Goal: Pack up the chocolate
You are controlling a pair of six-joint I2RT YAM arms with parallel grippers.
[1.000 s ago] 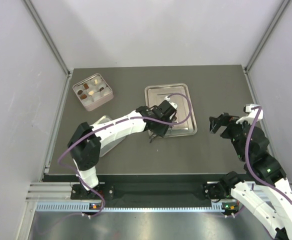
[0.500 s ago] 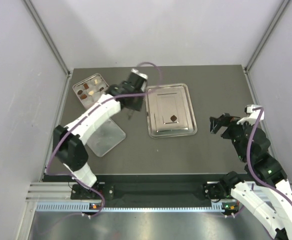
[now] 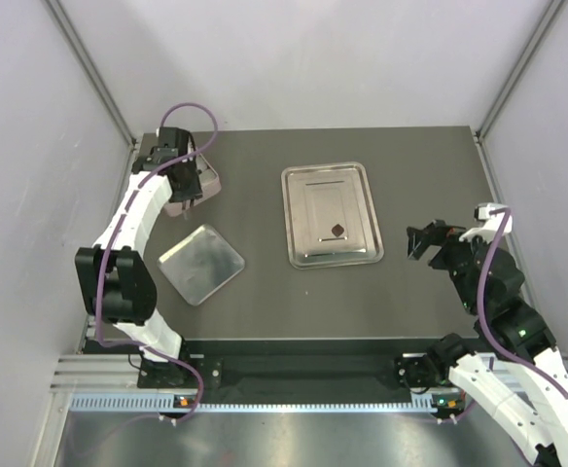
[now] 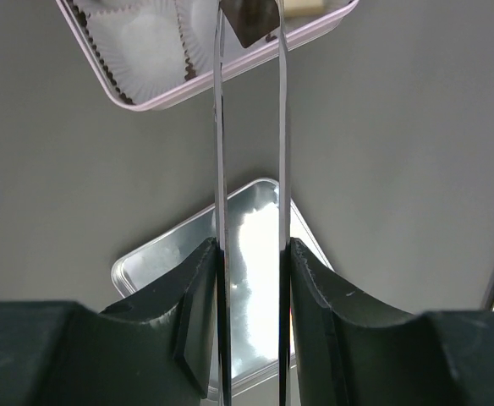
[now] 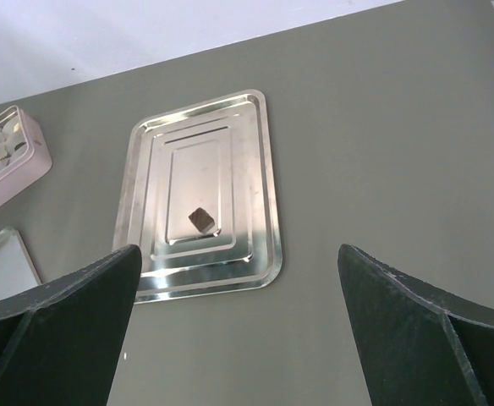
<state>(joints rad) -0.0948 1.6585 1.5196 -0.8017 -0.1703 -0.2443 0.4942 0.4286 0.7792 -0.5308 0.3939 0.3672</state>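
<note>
We see a dark chocolate piece (image 4: 249,21) pinched between the tips of the tweezers (image 4: 220,169), over the rim of the pink tin (image 4: 158,106). It looks squarish, with no clear long axis, and one corner points back along the tines. The left gripper (image 4: 253,254) is clamped on the tweezers. Another brown piece (image 3: 337,232) lies corner-on in the steel tray (image 3: 308,185). The right gripper (image 5: 238,254) hangs to the right of the tray, spread wide and holding nothing.

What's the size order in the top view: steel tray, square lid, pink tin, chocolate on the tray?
Steel tray
Square lid
Pink tin, mostly hidden under the left arm, so unsure
Chocolate piece
</note>
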